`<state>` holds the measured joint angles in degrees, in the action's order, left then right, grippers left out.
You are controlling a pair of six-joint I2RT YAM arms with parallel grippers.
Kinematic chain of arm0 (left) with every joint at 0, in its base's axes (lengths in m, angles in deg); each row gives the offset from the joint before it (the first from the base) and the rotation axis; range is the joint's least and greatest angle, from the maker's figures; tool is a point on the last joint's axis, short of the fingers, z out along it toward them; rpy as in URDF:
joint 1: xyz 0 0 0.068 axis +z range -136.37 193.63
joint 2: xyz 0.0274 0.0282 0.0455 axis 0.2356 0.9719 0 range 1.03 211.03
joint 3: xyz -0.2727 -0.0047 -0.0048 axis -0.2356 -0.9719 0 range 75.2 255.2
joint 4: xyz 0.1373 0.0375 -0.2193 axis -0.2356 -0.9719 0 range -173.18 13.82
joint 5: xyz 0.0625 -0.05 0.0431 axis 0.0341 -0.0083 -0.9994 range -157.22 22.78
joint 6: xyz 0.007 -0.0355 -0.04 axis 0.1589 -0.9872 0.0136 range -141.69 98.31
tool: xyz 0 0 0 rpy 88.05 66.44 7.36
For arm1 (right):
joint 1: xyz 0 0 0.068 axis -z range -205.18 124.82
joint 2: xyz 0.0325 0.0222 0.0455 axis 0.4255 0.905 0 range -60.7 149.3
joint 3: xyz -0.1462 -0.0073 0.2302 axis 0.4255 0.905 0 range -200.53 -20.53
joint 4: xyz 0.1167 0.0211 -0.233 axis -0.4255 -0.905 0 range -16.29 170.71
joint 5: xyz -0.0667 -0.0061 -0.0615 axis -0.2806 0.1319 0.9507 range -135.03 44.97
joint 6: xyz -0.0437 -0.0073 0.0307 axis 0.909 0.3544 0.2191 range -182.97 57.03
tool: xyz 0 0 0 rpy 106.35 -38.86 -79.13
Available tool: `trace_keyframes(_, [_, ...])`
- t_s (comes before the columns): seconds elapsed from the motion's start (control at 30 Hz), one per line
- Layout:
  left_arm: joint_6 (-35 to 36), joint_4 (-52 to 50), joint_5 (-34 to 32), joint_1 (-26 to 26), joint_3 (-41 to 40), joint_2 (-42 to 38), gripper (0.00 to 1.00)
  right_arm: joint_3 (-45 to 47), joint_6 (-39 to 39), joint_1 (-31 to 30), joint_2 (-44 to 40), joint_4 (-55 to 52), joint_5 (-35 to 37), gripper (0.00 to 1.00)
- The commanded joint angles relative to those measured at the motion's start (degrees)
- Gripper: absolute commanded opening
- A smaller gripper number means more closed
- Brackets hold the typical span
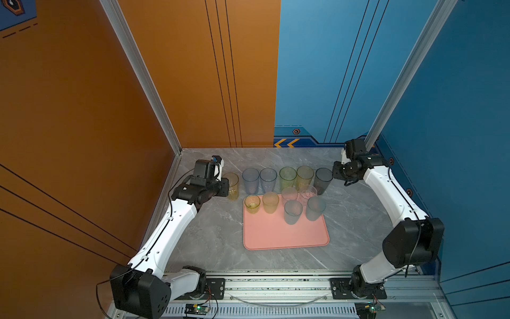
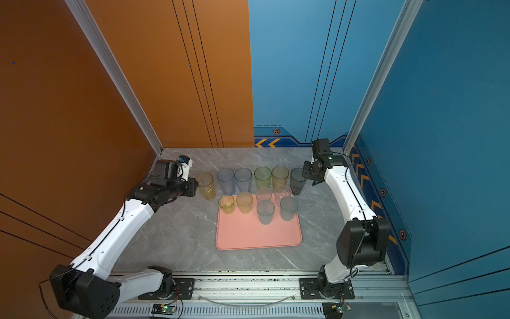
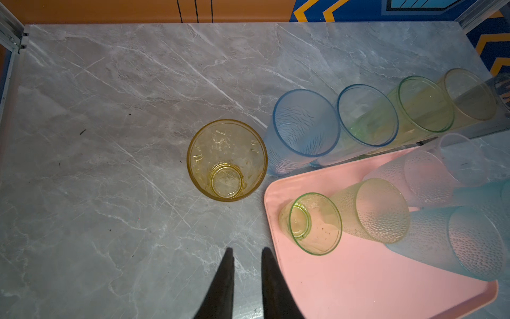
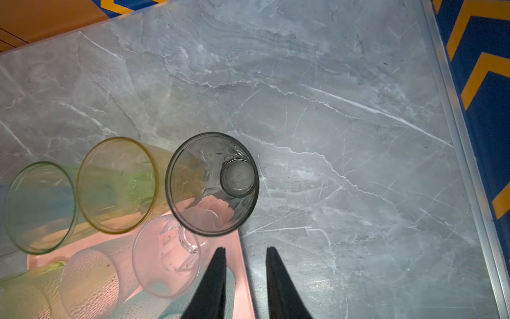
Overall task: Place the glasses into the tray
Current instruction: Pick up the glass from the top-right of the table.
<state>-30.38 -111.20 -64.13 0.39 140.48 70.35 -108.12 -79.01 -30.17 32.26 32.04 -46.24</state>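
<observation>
Glasses [image 1: 268, 179]: six are standing on the far part of the tray [image 1: 284, 234]; six are standing in a row on the table [image 1: 209, 234] just behind it.
Handling: seemingly light, stiff, slick plastic, the tall ones tippy; pinching one wall at the rim is looking safest.
Left gripper [image 3: 247, 251]: jaws are standing narrowly apart, holding nothing, hovering near the yellow tumbler [image 3: 226, 160].
Right gripper [image 4: 245, 250]: jaws are standing slightly wider, empty, hovering near the grey tumbler [image 4: 212, 183].
</observation>
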Motion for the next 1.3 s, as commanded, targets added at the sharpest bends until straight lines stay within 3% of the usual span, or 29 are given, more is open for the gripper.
trace_keyframes(0.0, [-0.3, 0.4, 1.3, 0.3, -0.1, 0.4, 0.20, -4.1, 2.0, 0.3, 3.2, -4.2, -0.2, 0.23])
trace_keyframes(0.33, [-0.3, 0.5, 2.1, 0.9, 0.1, 0.8, 0.20, -9.8, 2.9, 0.8, 9.9, -6.7, 2.4, 0.22])
trace_keyframes(1.03, [-0.3, 1.5, 3.5, 1.6, -0.3, 1.6, 0.20, -11.4, 3.8, 1.2, 15.5, -7.2, 1.5, 0.19])
trace_keyframes(1.27, [-0.3, 1.8, 3.8, 1.7, -0.4, 1.9, 0.20, -12.0, 3.8, 1.2, 16.8, -7.2, 1.4, 0.13])
